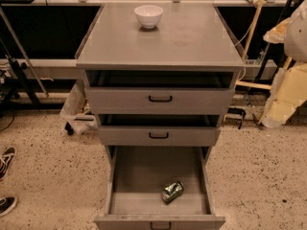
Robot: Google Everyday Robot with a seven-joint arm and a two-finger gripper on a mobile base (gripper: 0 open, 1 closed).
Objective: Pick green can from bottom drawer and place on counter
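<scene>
The green can (172,191) lies on its side on the grey floor of the bottom drawer (144,176), towards the front right. The bottom drawer is pulled fully open; its small dark handle (160,225) shows at the lower edge. The counter (192,42) is the flat grey top of the cabinet, and a white bowl (148,16) stands near its back edge. My right gripper is in view at the right edge, and nothing touches the can.
Two shallower grey drawers (159,99) (159,135) with black handles sit slightly open above the bottom drawer. The white and yellow bulky shape (290,71) at the right is my gripper. Shoes (5,162) are on the speckled floor at the left. Dark stands (21,75) are at the back left.
</scene>
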